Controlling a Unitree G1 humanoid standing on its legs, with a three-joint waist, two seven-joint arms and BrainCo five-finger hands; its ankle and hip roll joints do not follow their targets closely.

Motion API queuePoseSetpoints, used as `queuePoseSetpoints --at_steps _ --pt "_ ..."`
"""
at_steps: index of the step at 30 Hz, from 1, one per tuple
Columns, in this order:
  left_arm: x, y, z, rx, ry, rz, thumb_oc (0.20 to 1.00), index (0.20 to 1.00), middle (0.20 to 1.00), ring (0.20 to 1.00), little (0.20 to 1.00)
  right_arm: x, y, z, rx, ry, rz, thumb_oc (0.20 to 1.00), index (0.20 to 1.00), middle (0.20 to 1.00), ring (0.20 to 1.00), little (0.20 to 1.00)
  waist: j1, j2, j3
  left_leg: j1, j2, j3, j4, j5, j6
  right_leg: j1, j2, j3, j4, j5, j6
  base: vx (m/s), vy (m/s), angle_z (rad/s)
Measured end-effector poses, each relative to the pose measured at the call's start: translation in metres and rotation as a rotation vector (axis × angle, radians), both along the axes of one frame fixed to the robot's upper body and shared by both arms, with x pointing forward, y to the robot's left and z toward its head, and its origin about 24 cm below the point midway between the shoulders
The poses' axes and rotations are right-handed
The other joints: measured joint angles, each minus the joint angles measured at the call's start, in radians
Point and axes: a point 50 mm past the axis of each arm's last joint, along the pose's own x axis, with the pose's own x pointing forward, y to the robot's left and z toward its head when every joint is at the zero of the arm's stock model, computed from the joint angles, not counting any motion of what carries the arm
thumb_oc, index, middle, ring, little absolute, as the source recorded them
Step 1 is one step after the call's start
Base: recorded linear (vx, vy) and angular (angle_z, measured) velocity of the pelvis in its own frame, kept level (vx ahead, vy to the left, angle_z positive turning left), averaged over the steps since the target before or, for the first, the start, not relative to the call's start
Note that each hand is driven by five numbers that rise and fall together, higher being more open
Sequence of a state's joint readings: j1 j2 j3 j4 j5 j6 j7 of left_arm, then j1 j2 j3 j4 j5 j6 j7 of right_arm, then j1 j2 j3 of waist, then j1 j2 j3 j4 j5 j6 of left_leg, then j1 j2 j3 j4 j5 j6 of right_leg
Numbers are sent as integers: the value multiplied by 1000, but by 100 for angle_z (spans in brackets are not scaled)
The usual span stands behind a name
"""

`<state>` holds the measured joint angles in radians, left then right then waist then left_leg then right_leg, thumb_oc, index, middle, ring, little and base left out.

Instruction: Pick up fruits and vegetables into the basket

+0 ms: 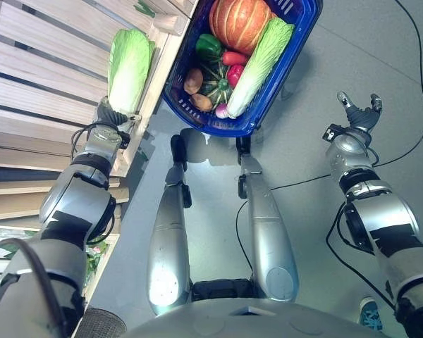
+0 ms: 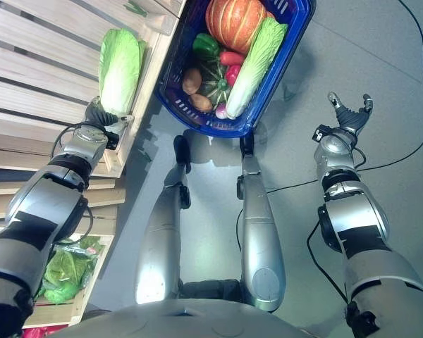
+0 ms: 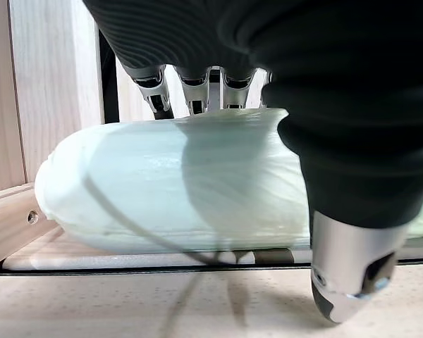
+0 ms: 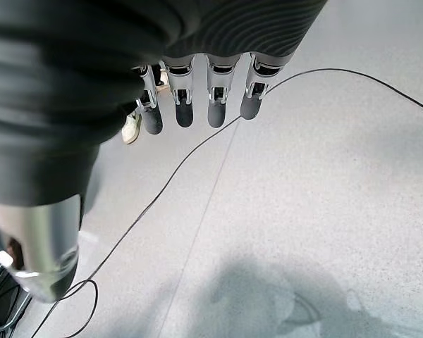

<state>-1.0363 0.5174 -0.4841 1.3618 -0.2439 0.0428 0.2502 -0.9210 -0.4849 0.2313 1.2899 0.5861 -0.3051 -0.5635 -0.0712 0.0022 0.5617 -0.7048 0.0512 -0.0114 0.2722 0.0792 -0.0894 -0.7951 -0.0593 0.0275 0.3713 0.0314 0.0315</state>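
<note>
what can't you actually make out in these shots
- Left hand fingers: in the eye views the cabbage covers them; in the left wrist view they run behind it, so the grip is unclear.
- Basket: the top edge cuts off its far end and part of the pumpkin.
- Basket bottom: hidden under the vegetables.

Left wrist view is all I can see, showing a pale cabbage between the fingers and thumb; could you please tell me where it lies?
Observer: The napa cabbage lies on the wooden shelf, with the left hand at its near end.
Operator: Thank you. Where is the basket?
Observer: The blue basket sits on the floor beside the shelf, already holding a pumpkin and another napa cabbage.
Operator: And the other hand?
Observer: The right hand hangs open over the floor, holding nothing.
</note>
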Motion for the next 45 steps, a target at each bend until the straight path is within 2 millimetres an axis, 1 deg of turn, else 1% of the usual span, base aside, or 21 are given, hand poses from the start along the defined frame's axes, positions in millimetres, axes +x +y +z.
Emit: queuePoseSetpoints --at_steps 9,10,11,12,13,14,22,34,40,45 --pt "0 1 0 3 17 0 1000 1000 1000 1000 1000 0 0 0 0 -1 0 1000 1000 1000 1000 1000 -2 -1 0 -2 1 1 -1 0 0 0 1 0 -5 2 1 0 0 0" --pt "0 1 1 2 21 3 953 953 953 953 953 0 0 0 0 -2 0 1000 1000 1000 1000 1000 -2 -1 0 -2 1 0 -1 0 0 0 1 0 -5 2 1 0 0 0" --pt "1 1 1 1 21 3 928 928 928 928 928 0 0 1 0 -2 0 1000 1000 1000 1000 1000 -2 -1 0 -3 1 0 -1 -1 -1 0 1 0 -6 1 1 0 0 0" --pt "1 1 2 1 20 3 730 730 730 730 730 0 0 1 0 -3 0 1000 1000 1000 1000 1000 -2 -1 -1 -3 1 0 -1 -1 -1 0 1 0 -6 1 1 0 0 0" --pt "1 1 2 2 20 3 567 567 567 567 567 0 0 1 0 -3 -1 1000 1000 1000 1000 1000 -2 -3 -1 -3 2 0 -1 -1 -1 0 1 0 -7 0 3 0 0 0" --pt "1 1 3 3 18 6 200 200 200 200 200 0 0 1 0 -4 -1 1000 1000 1000 1000 1000 -2 -3 -1 -4 2 0 -1 -1 -1 -1 1 -1 -7 -1 5 0 0 0" --pt "0 8 7 13 36 -20 200 200 200 200 200 1 1 2 -1 -11 3 1000 1000 1000 1000 1000 -2 -4 -1 -6 1 0 -2 -4 2 2 1 -1 -19 4 4 0 0 0" --pt "0 7 6 13 23 -32 200 200 200 200 200 1 2 4 -5 -29 5 1000 1000 1000 1000 1000 -2 -6 -2 -6 0 -3 0 -5 3 8 -1 -3 -22 11 5 0 0 0" --pt "-1 8 5 -17 -30 -40 200 200 200 200 200 2 4 5 -7 -52 24 1000 1000 1000 1000 1000 -3 -6 -2 -6 0 -6 1 -5 3 10 -1 -6 -23 11 5 0 0 0" --pt "-4 9 3 -41 -122 -14 200 200 200 200 200 6 13 11 -10 -108 109 1000 1000 1000 1000 1000 -3 -6 -2 -6 0 -7 0 -5 3 11 -1 -6 -24 11 5 0 0 0"
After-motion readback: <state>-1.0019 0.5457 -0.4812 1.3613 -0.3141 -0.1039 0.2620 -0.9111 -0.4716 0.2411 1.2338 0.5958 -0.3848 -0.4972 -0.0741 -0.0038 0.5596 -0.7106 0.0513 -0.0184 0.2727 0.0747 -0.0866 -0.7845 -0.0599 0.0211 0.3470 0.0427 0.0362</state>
